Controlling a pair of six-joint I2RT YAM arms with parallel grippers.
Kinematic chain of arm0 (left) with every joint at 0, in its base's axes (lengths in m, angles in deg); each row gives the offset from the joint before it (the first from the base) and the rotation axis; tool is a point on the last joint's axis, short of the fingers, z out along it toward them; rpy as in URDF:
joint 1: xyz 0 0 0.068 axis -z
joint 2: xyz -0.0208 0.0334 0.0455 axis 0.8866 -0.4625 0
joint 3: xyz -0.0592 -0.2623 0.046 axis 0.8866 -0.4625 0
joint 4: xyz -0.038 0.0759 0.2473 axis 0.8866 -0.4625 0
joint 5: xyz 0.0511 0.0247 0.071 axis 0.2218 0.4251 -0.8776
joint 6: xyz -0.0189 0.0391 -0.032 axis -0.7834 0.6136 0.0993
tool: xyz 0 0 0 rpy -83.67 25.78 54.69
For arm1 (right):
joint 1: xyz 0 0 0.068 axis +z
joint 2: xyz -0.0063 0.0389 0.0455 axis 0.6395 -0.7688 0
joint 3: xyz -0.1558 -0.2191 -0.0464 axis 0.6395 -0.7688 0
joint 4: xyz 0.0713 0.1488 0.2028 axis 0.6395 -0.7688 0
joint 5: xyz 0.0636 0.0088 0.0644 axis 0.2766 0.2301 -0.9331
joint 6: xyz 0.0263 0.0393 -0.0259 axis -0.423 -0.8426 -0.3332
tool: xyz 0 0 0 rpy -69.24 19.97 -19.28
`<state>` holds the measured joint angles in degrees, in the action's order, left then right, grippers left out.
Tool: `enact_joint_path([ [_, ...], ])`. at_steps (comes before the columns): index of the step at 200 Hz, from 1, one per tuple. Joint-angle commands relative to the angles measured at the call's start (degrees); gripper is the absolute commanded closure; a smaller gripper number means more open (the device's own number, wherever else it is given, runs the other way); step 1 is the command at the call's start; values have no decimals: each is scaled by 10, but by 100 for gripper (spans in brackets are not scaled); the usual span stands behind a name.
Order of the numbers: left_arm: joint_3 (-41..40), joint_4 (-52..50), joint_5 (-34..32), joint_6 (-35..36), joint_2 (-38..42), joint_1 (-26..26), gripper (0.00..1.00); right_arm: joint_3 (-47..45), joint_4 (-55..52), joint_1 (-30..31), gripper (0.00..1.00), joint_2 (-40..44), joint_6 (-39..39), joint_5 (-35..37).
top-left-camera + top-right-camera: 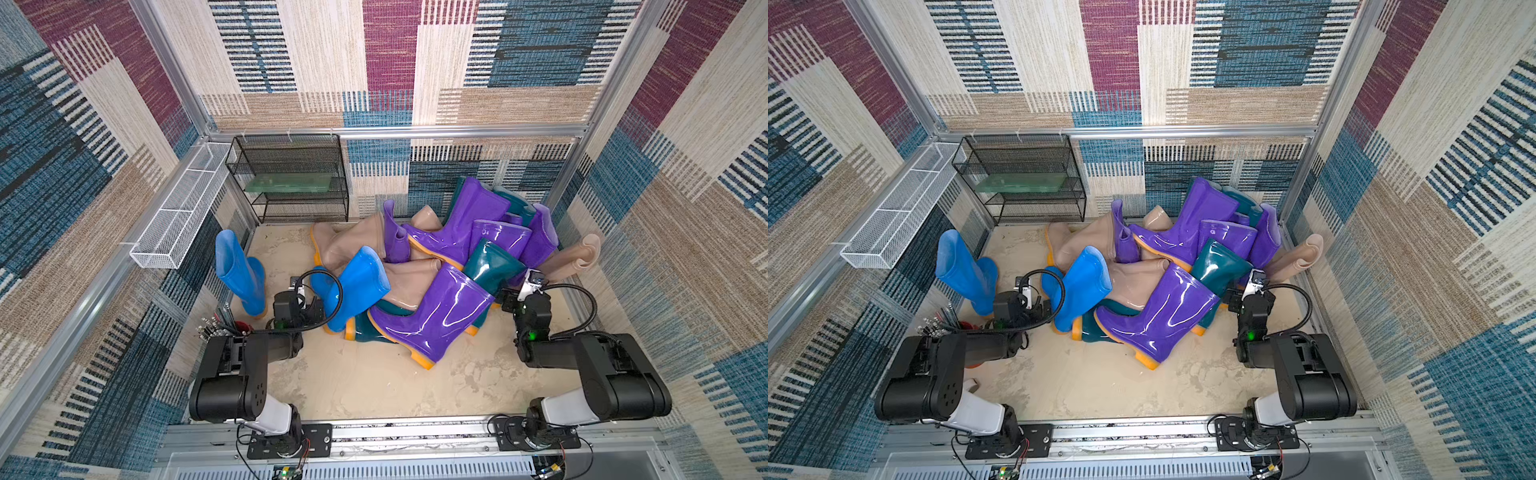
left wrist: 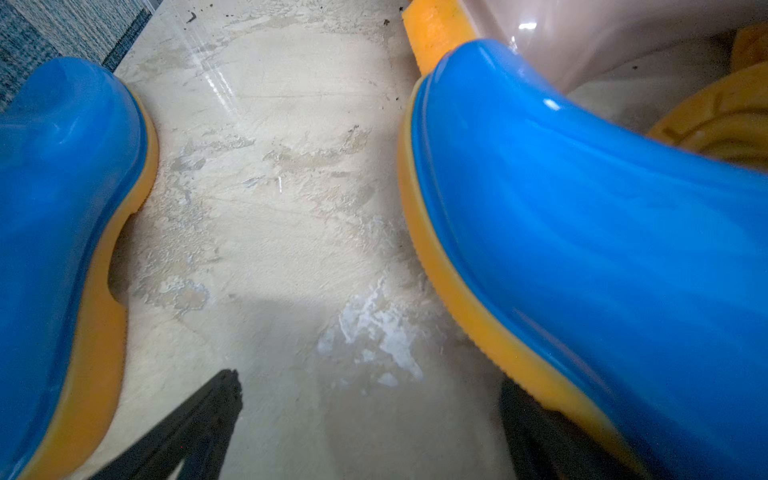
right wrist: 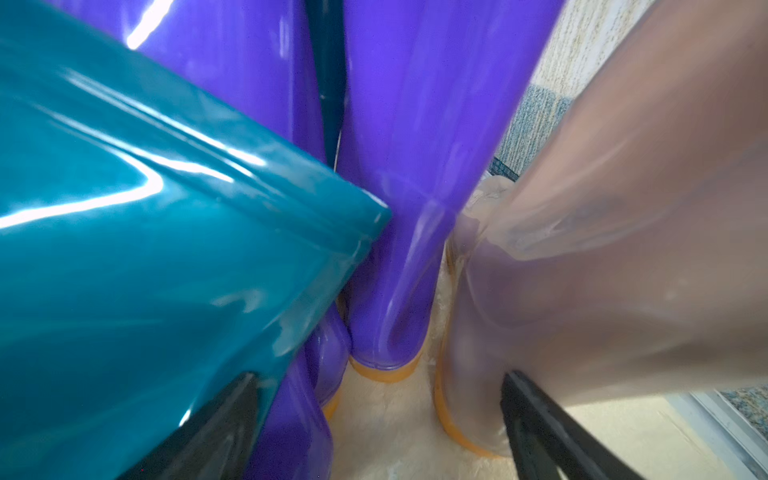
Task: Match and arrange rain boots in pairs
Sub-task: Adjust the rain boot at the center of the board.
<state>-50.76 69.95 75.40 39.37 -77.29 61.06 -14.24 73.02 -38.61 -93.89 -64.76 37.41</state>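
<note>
Left gripper, jaws spread and empty, hangs low between two blue boots. In a top view the upright blue boot stands centre-left. The leaning blue boot is just right of it, nearest this arm.

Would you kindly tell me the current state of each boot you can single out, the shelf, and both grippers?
standing blue boot: upright, apart from the heap.
second blue boot: tilted, leaning on the heap.
front purple boot: tipped over, atop the heap.
black wire shelf: no boots on it.
left gripper: open, empty, between the blue boots.
right gripper: open, empty, facing the heap.
</note>
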Motion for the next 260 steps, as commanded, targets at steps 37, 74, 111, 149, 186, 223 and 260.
enact_joint_path([
  [37,10,99,64,-2,0,7,0,6,56,0,5,-1,-4,8],
  [74,9,99,64,-2,0,7,0,7,55,0,5,-1,-3,7],
  [111,10,99,64,-2,1,7,0,6,55,0,5,-1,-4,8],
  [149,10,98,64,-2,0,7,0,6,56,0,5,-1,-4,8],
  [186,10,99,64,-2,-2,7,0,7,55,0,5,-1,-4,7],
  [223,12,96,61,-6,-1,6,0,7,53,-6,5,0,-7,-2],
  [260,19,36,16,-21,65,9,0,13,35,2,5,11,-2,7],
])
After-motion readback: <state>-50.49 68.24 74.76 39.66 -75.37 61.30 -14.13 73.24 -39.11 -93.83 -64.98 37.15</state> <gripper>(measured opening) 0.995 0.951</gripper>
